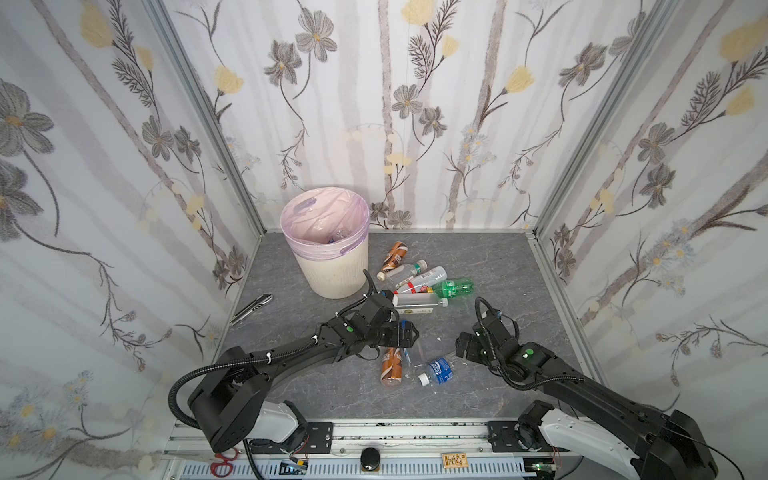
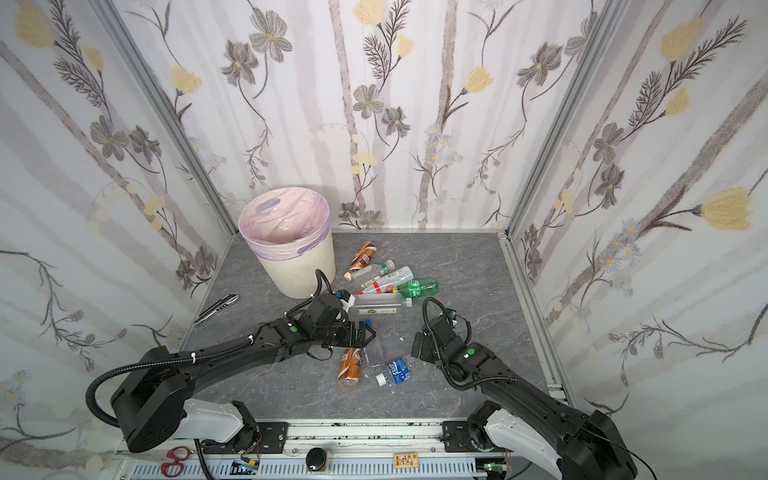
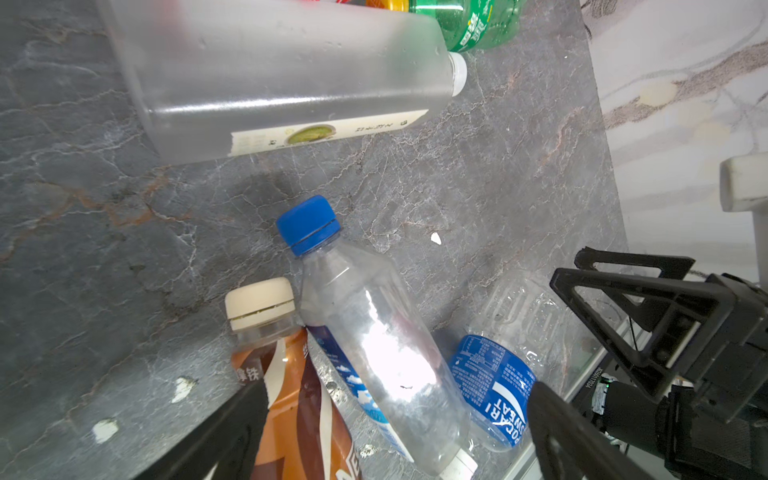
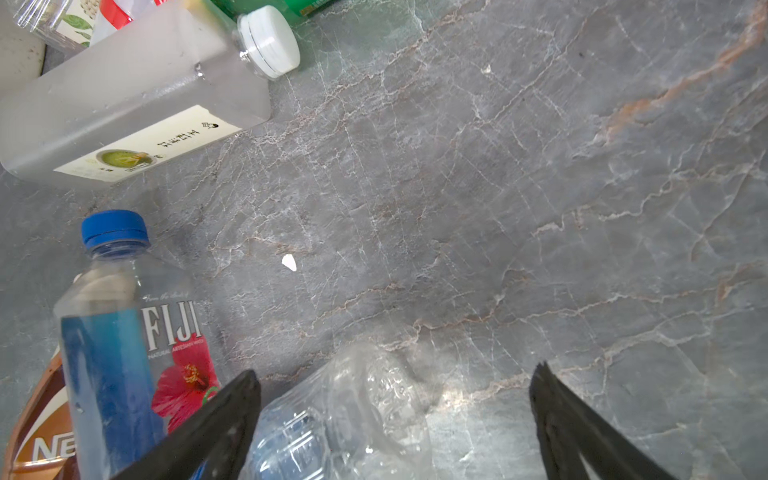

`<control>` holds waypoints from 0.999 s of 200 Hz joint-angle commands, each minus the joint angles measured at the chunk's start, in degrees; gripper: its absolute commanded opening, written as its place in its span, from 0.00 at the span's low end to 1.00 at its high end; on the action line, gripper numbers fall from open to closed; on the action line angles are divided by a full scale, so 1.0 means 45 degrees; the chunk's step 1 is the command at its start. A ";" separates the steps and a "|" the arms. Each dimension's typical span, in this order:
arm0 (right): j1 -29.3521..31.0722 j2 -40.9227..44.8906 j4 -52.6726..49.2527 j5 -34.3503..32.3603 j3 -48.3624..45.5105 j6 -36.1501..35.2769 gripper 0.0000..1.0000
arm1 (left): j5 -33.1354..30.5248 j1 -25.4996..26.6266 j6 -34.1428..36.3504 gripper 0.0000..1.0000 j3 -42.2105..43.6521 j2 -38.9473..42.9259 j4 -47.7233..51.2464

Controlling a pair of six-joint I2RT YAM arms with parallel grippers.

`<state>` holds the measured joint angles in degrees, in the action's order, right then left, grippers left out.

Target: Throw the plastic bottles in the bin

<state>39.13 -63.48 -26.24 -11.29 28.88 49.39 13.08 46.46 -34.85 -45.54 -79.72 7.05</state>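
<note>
Plastic bottles (image 1: 432,275) loose beside bin (image 1: 332,270); left end effector (image 3: 397,386), right end effector (image 4: 395,370) both wide, empty

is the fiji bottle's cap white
No, in the right wrist view the Fiji bottle lying on the grey surface has a blue cap.

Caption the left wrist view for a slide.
Open left gripper over a blue-capped clear bottle, lying between a brown bottle and a blue-labelled bottle.
</note>
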 commanded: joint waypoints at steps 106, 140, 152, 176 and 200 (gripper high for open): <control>0.1659 0.0023 0.1391 0.0516 -0.1231 0.4563 1.00 | -0.0602 0.0044 0.0417 1.00 0.0442 0.0566 0.0113; 0.1665 0.0123 0.1752 0.0477 -0.1330 0.5203 1.00 | -0.0622 0.0044 0.0459 1.00 0.0496 0.0572 0.0099; 0.2043 0.0074 0.1843 0.0478 -0.1340 0.5308 1.00 | -0.0622 0.0033 0.0448 1.00 0.0510 0.0623 0.0111; 0.2106 -0.0090 0.1983 0.0440 -0.1326 0.5343 1.00 | -0.0603 0.0030 0.0484 1.00 0.0537 0.0796 0.0113; 0.2112 -0.0152 0.1999 0.0273 -0.1292 0.5314 1.00 | -0.0544 0.0057 0.0513 1.00 0.0521 0.0976 0.0181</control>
<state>48.47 -63.88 -19.68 -8.51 22.92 71.88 10.76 46.65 -33.15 -43.31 -76.16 7.92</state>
